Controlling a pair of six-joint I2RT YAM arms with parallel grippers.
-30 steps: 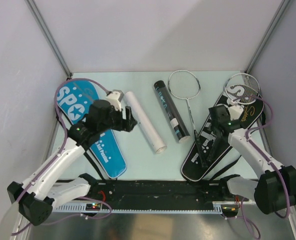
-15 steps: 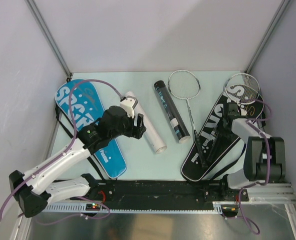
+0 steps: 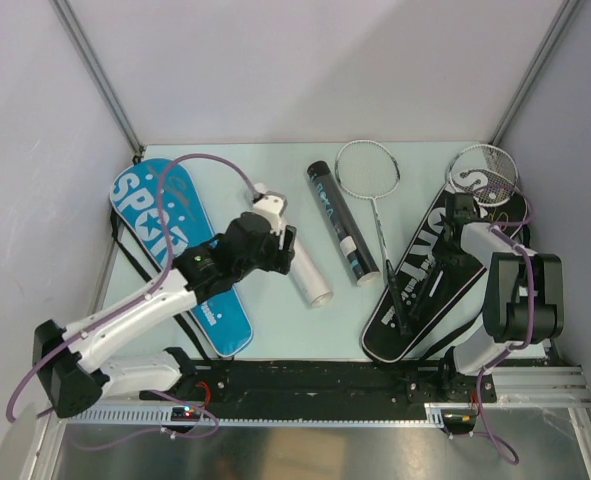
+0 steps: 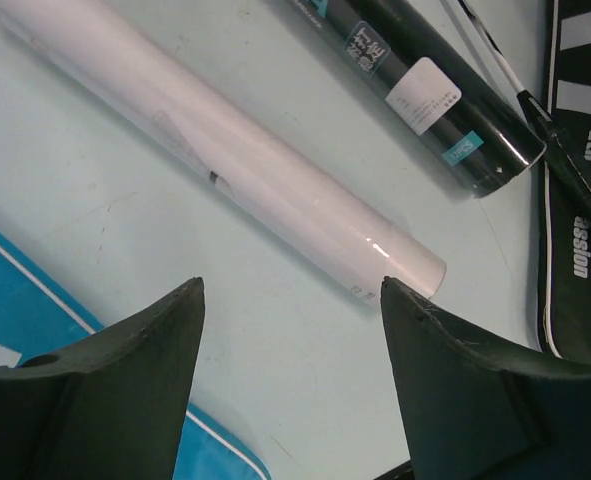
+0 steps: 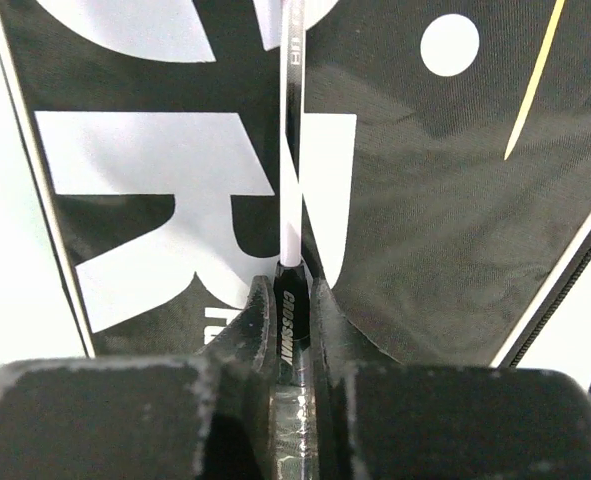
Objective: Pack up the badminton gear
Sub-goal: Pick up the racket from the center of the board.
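- Pale mint tabletop (image 3: 275, 320), plain white walls (image 3: 325, 70) around it
- our left gripper (image 4: 290, 290) hangs gaping wide, nothing in it, right over the near end of the white tube (image 4: 225, 160)
- that tube sits mid-table, long axis slanting far-left to near-right, so we reckon the wrist needs a twist to straddle it squarely; left arm is the nearer one
- tube looks smooth, glossy and round, so probably a roller
- right gripper (image 5: 293, 300) is pinched tight on the silver racket (image 5: 287, 150) by its thin shaft, lying on the black cover (image 5: 425, 200), soft fabric, near the right edge
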